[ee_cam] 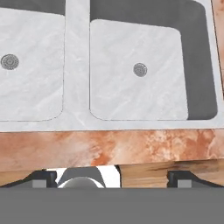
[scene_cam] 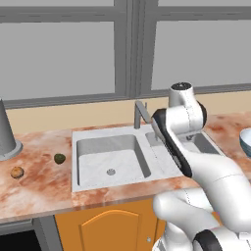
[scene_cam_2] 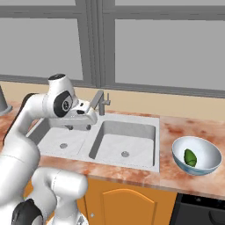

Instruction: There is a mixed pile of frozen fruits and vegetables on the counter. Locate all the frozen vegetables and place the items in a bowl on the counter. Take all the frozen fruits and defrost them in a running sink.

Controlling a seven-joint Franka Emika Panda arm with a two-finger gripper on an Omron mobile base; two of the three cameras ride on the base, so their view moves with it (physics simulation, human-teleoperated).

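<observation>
Double-basin sink [scene_cam: 112, 157] set in the reddish marbled bench [scene_cam: 39, 181], beneath a window. The white arm reaches over the sink, its tool [ee_cam: 112, 180] poised above the front edge of the bench with the jaws spread wide and nothing between them; the hand view looks down on both basins and their round drains, with the two dark fingertips [ee_cam: 43, 179] well apart at the bottom. The grey faucet [scene_cam_2: 100, 102] stands behind the divider between the basins. On the bench left of the sink lie the dark olive ball [scene_cam: 59, 158] and, nearer the front edge and farther left, the orange-tan ball [scene_cam: 17, 172], the two apart from each other. A grey tapered pot [scene_cam: 6, 132] stands behind them. Right of the sink, the pale bowl [scene_cam_2: 196, 155] rests on the bench with the bright green oblong [scene_cam_2: 190, 157] inside it.
</observation>
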